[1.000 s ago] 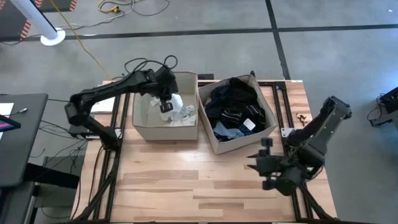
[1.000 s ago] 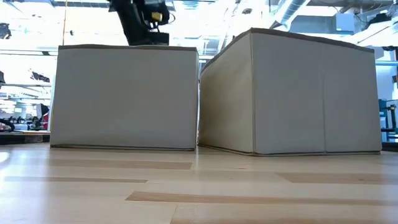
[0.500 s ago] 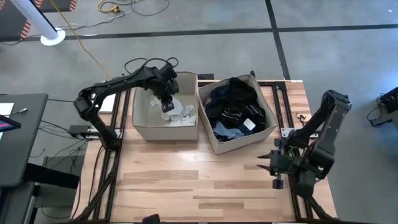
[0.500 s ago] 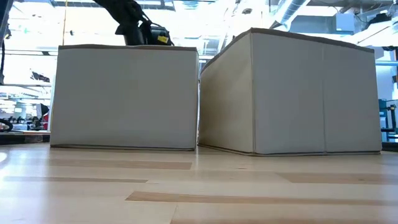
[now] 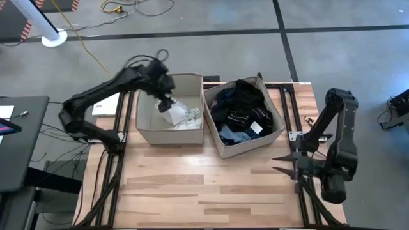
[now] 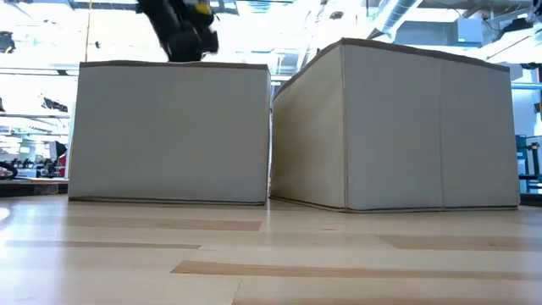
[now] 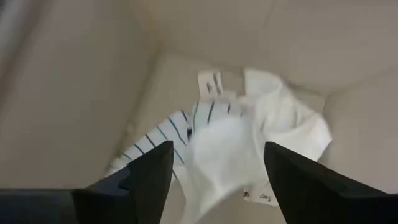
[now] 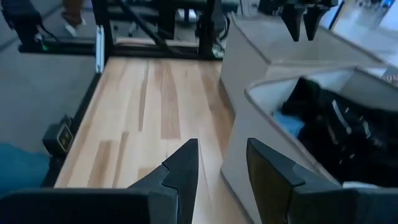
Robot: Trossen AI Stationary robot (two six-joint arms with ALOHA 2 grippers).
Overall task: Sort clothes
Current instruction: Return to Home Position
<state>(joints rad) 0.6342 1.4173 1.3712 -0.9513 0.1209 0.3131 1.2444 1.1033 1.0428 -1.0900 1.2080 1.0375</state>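
Left bin [image 5: 146, 132] holds white and striped clothes [image 5: 183, 117], right bin [image 5: 220, 145] dark clothes [image 5: 243, 105], seemingly tangled; left pincer [image 7: 217, 149] and right pincer [image 8: 222, 143] gape.

Grey concrete floor [image 5: 211, 57] crossed by dark seams [image 5: 192, 32] surrounds the light wooden table [image 5: 192, 185], whose planks stretch ahead of the fingers [image 8: 180, 171] of the right gripper [image 8: 222, 142]. A dark desk [image 5: 19, 147] stands off the table's side, and ceiling lights [image 6: 279, 25] glare overhead.
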